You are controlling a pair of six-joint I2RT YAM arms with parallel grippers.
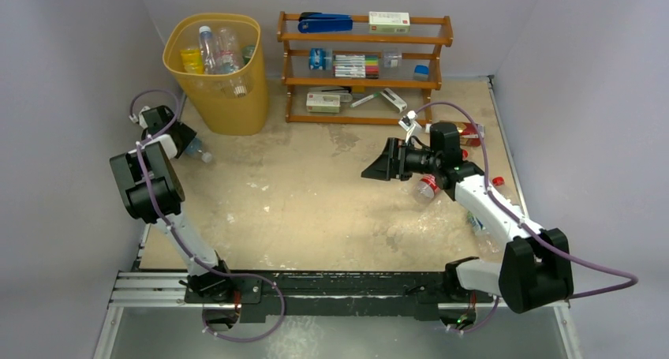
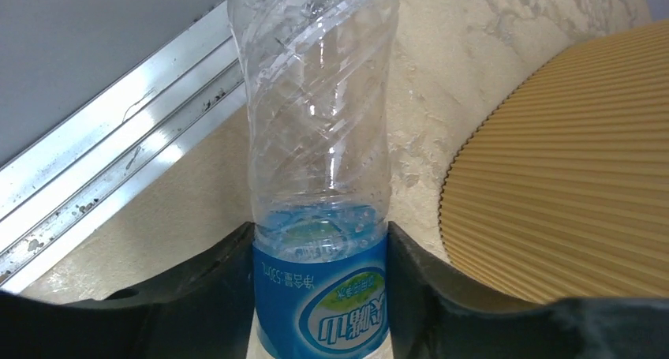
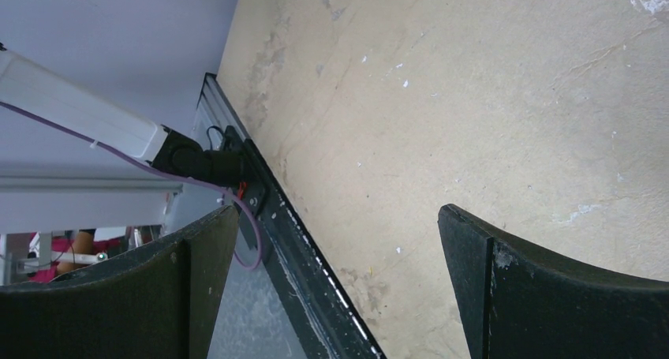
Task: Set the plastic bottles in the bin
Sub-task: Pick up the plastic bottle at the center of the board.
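A see-through plastic bottle with a blue label [image 2: 319,138] sits between the two black fingers [image 2: 213,288] of the left gripper [image 2: 319,233]. The fingers press on both sides of the blue label, so they are holding the bottle. The bottle's clear, wavy body sticks out past the fingers. It is low down at the far left of the sandy-coloured table [image 1: 315,201], just beside the bottom of the tall yellow-orange plastic bin [image 1: 229,106]. I cannot tell if the bottle is touching the table or is lifted a little. A shiny metal rail [image 2: 118,162] runs along the table edge on its other side. The bin stands at the back left of the table, and a few bottles [image 1: 217,55] are inside it, clear ones and a yellow one. The right gripper [image 3: 338,217] is out over the middle of the table. Its fingers are spread wide apart and hold nothing. A small clear bottle with a red label [image 1: 427,187] lies on the table under the right arm. At the back, to the right of the bin, stands a brown wooden shelf rack [image 1: 363,67] with a blue stapler [image 1: 325,22] on its top shelf.
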